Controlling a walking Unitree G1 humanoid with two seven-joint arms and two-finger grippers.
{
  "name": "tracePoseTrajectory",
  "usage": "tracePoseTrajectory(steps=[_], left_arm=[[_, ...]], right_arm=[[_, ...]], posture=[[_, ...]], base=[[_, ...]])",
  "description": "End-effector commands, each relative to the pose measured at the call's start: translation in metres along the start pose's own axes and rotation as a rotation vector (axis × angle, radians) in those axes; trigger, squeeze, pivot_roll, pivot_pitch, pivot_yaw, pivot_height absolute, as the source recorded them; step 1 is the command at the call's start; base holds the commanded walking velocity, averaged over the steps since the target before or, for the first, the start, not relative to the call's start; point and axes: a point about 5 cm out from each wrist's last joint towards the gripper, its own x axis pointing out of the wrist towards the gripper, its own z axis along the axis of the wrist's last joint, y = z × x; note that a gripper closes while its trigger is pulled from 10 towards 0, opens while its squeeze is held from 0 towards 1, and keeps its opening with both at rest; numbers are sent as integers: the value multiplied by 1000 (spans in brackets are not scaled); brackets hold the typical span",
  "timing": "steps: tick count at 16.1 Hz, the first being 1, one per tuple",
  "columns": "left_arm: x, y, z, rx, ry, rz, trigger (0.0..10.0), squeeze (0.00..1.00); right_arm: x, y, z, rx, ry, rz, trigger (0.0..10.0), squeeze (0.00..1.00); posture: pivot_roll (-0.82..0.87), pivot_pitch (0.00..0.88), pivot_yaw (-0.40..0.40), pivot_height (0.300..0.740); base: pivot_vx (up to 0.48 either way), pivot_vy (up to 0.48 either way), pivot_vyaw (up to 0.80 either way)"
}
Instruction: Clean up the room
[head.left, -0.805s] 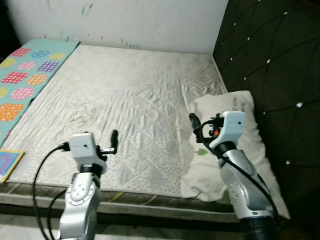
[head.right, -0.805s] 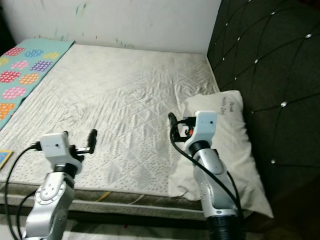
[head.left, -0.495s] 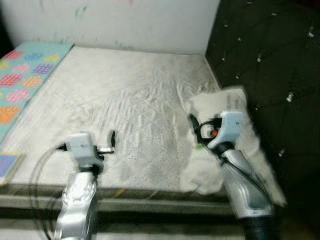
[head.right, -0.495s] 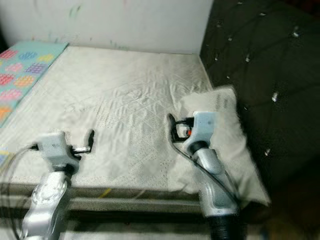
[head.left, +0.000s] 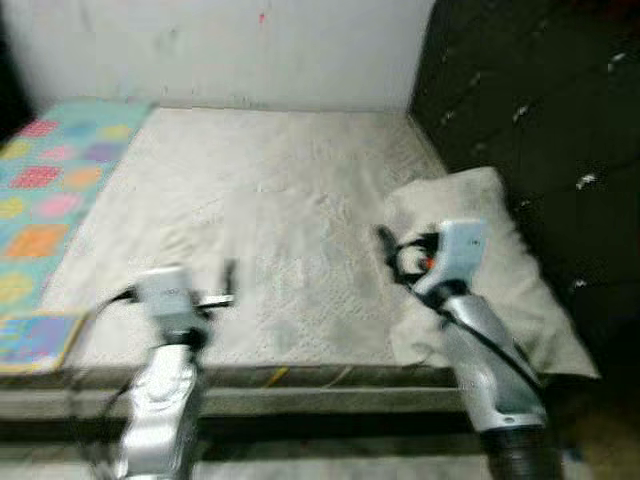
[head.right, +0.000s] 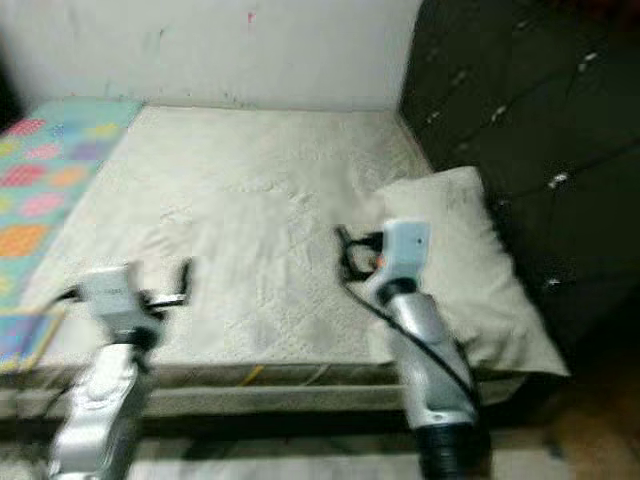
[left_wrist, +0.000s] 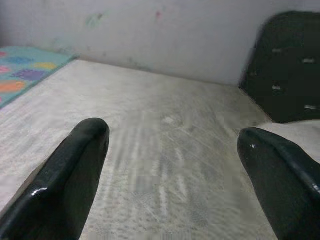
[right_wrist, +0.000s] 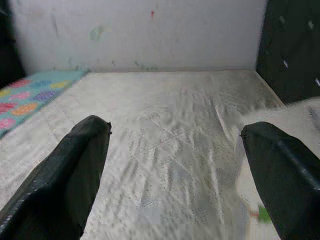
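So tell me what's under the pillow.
The white pillow lies on the quilted mattress beside the dark headboard, its near corner overhanging the edge. Anything beneath it is covered.

No words or numbers can be read here. The pillow and the colorful blanket are too blurry.

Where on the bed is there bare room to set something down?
The white quilted mattress is bare between the colourful patterned blanket along its left edge and the white pillow against the dark tufted headboard. Only that pillow corner and the near left corner are crowded.
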Motion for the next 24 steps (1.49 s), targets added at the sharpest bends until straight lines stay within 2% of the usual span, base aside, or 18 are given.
tracePoseTrajectory(steps=[1, 14, 17, 18, 20, 24], left_arm=[[0, 2, 6, -1, -24, -12, 10000, 0], [0, -1, 6, -37, -28, -23, 10000, 0], [1, 0, 8, -19, -46, -20, 10000, 0], [3, 8, 5, -33, -25, 40, 10000, 0], [7, 5, 10, -22, -24, 27, 10000, 0], [-3, 9, 6, -12, -25, 52, 10000, 0]], right_arm=[[2, 3, 5, 0, -19, 18, 10000, 0], [3, 0, 3, -5, -11, 8, 10000, 0], [3, 3, 2, -9, -9, 18, 10000, 0], [4, 2, 2, -10, -12, 14, 10000, 0], [6, 0, 2, 0, -8, 10, 10000, 0], [7, 10, 1, 3, -1, 67, 10000, 0]], posture=[[-121, 0, -19, 740], [-122, 17, -20, 740], [-126, 4, -20, 740], [-118, 0, -23, 740], [-92, 7, -40, 740], [-94, 18, -59, 740]], base=[[0, 0, 0], [361, 0, 0], [310, 0, 0], [0, 0, 0], [0, 0, 0], [0, 316, 0]])
